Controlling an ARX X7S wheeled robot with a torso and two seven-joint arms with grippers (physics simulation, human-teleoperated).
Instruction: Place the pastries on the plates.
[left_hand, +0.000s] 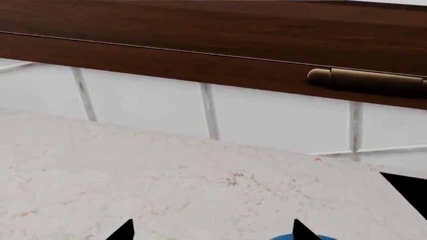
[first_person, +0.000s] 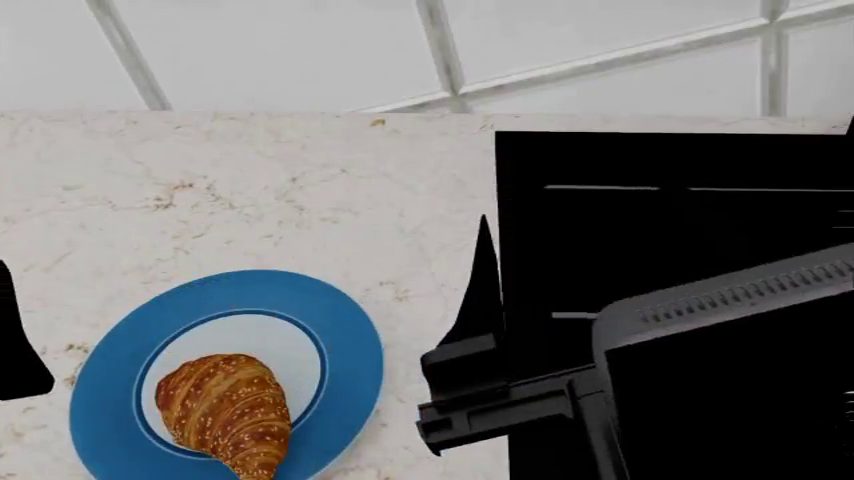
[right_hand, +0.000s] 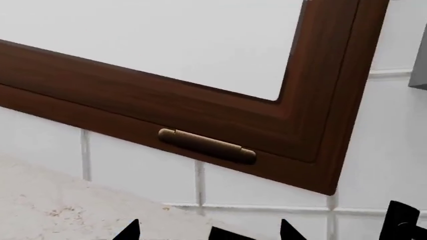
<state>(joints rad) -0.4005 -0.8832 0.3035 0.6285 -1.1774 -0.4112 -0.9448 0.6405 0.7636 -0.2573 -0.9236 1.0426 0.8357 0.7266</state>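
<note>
At the far left of the head view a dark sliver of the left gripper hangs just beside the round plate with a wide blue rim and pale white centre, not touching it. The golden-brown ridged croissant speckled with sesame seeds lies on that plate, mostly on the white centre with its narrow end reaching over the blue rim toward the robot, so this half of the task looks done. In the left wrist view the two black fingertips stand well apart with only pale speckled stone countertop between them and nothing held; a sliver of blue plate shows by one tip. That spread, empty stance over bare counter reads as an arm parked clear of the plate.

Further right, the right gripper sits raised in front of a large black block of arm and fixture that hides the counter behind it. One tall pointed finger rises from its body. The right wrist view looks at white wall tiles and a dark wooden cabinet door frame with a bronze handle; its fingertips show parted at the lower edge with a dark shape between them that I cannot identify, so I cannot tell whether it holds anything.

The pink-iced donut and the plain blue plate are not visible in any view; they may lie behind the black mass on the right
</note>
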